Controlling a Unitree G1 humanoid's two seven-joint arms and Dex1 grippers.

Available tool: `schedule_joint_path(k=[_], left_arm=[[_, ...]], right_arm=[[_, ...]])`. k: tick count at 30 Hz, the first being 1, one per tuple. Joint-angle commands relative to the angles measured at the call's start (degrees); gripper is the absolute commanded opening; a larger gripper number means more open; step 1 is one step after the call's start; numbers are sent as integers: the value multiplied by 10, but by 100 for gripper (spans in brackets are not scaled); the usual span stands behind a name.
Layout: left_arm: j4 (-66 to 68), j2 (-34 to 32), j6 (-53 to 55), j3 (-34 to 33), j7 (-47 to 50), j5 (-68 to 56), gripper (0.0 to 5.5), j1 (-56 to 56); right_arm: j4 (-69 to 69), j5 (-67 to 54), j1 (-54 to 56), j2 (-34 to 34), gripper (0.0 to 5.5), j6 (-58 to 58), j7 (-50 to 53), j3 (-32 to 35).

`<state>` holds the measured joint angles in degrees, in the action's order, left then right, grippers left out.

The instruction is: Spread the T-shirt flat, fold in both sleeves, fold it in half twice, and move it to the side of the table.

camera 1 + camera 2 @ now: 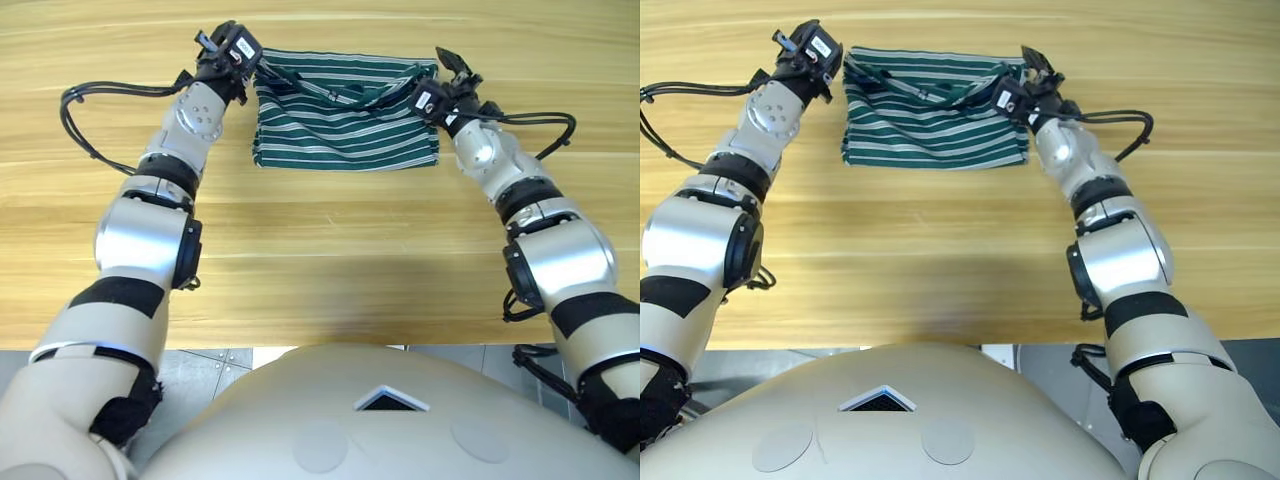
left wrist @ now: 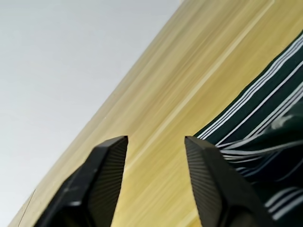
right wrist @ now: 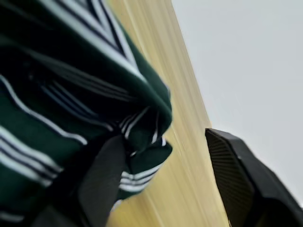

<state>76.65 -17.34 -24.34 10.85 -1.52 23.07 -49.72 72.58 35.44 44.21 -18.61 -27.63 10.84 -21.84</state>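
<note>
striped green t-shirt [image 1: 345, 125], folded rectangle, wooden table [image 1: 320, 250]

Green white-striped T-shirt [image 1: 345, 118] lying folded in a rough rectangle at the far middle of the wooden desk [image 1: 320, 250], left gripper [image 1: 215, 40] sitting just beside its far left corner, right gripper [image 1: 438, 68] touching its far right corner, black cables [image 1: 85, 125] looping outward from both wrists.

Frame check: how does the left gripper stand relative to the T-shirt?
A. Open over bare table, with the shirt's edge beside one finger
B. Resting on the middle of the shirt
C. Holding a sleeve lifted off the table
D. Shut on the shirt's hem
A: in the left wrist view the left gripper has its fingers apart with bare table between them, and the striped T-shirt lies just outside one finger.
</note>
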Motion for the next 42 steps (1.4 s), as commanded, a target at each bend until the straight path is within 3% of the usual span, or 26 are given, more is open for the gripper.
schedule_joint_path(k=[1, 4, 11, 13, 16, 19, 22, 30, 37, 42], left_arm=[[13, 5, 35, -14, 25, -8, 282, -7], [11, -12, 31, -53, 52, -39, 325, 12], [-23, -86, -108, -188, 45, -168, 325, 151], [-32, -97, -133, -212, 39, -194, 325, 193], [-44, -99, -149, -251, 39, -235, 325, 241], [-49, -83, -153, -268, 49, -253, 325, 256], [-51, -63, -154, -275, 55, -263, 325, 244], [-48, -17, -155, -270, 66, -262, 325, 209], [-45, -3, -154, -256, 84, -244, 325, 202], [-53, 6, -163, -251, 83, -239, 325, 199]], right_arm=[[9, -9, 22, 5, 359, 30, 30, 8], [16, -33, 20, 1, 414, 51, 44, 32], [33, -119, 31, -20, 414, 104, 71, 126], [11, -97, 28, -10, 414, 61, 99, 105], [-104, -3, -4, 34, 414, -42, 129, -3], [-247, 90, -45, 76, 414, -68, 95, -115], [-307, 138, -48, 97, 414, -64, 48, -174], [-120, 180, 73, 134, 414, -15, 28, -213], [-101, 182, 78, 97, 414, -29, 54, -216], [-21, 233, 75, 100, 414, 0, 11, -276]])
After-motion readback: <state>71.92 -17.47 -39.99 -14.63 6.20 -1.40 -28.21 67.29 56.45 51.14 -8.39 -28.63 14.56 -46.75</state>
